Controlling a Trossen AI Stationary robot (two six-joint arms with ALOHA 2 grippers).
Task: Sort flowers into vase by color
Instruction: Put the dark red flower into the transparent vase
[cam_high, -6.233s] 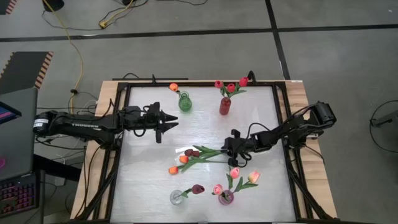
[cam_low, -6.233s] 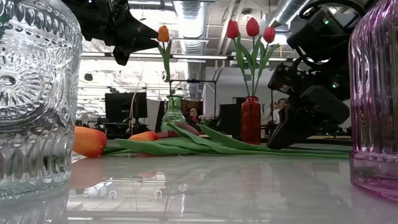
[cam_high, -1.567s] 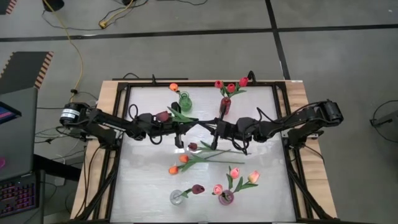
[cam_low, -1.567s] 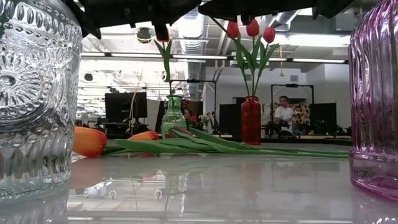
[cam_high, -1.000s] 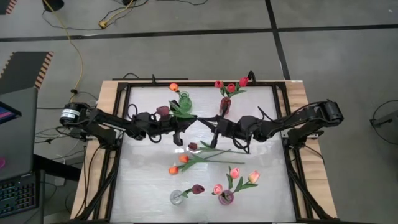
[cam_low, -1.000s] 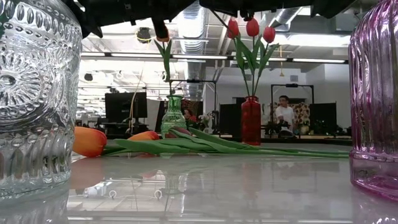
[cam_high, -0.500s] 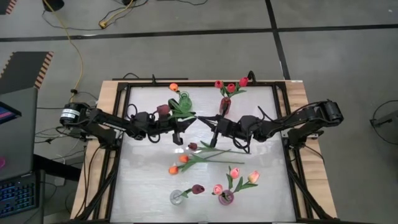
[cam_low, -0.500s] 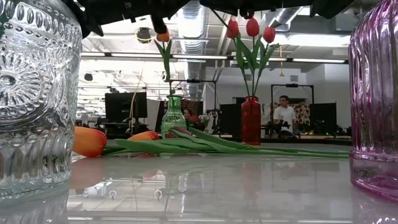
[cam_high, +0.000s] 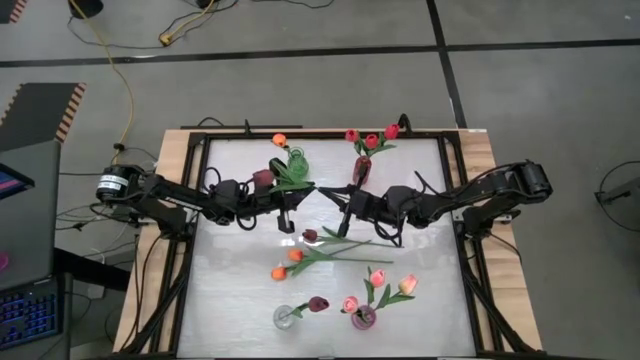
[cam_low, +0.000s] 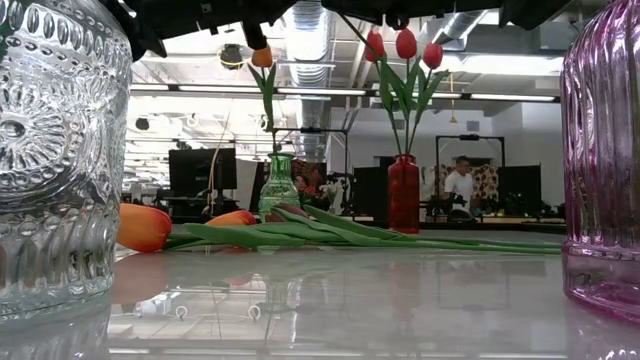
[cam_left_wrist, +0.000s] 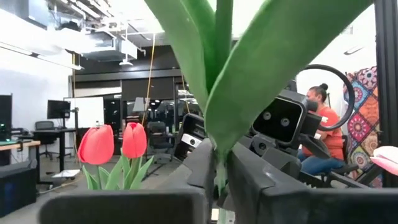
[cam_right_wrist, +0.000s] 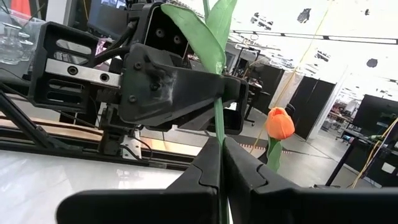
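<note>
A dark maroon tulip (cam_high: 263, 178) with broad green leaves (cam_high: 295, 178) is held in the air between my two grippers, over the table's far middle. My left gripper (cam_high: 303, 192) reaches in from the left and is shut on its stem. My right gripper (cam_high: 325, 193) reaches in from the right and is shut on the same stem. The tulip's head is out of both wrist views. Loose tulips, orange (cam_high: 279, 271) and maroon (cam_high: 310, 235), lie flat on the table below. My left gripper pinches the thin green stem (cam_left_wrist: 219, 179) between its two fingers, just under the leaves. The fingers come in level from the table's left and lie across the stem. The tulip is lifted clear, leaves upward. My right gripper pinches the same stem (cam_right_wrist: 217, 134) between its two fingers, just below the left gripper's hold. The fingers come in level from the table's right and lie across the stem. The stem runs up past them to the leaves (cam_right_wrist: 199, 31).
A green vase (cam_high: 297, 160) with an orange tulip and a red vase (cam_high: 361, 170) with red tulips (cam_high: 370, 138) stand at the far edge. A clear vase (cam_high: 285, 316) with a maroon tulip and a pink vase (cam_high: 363, 317) with pink tulips stand near the front edge.
</note>
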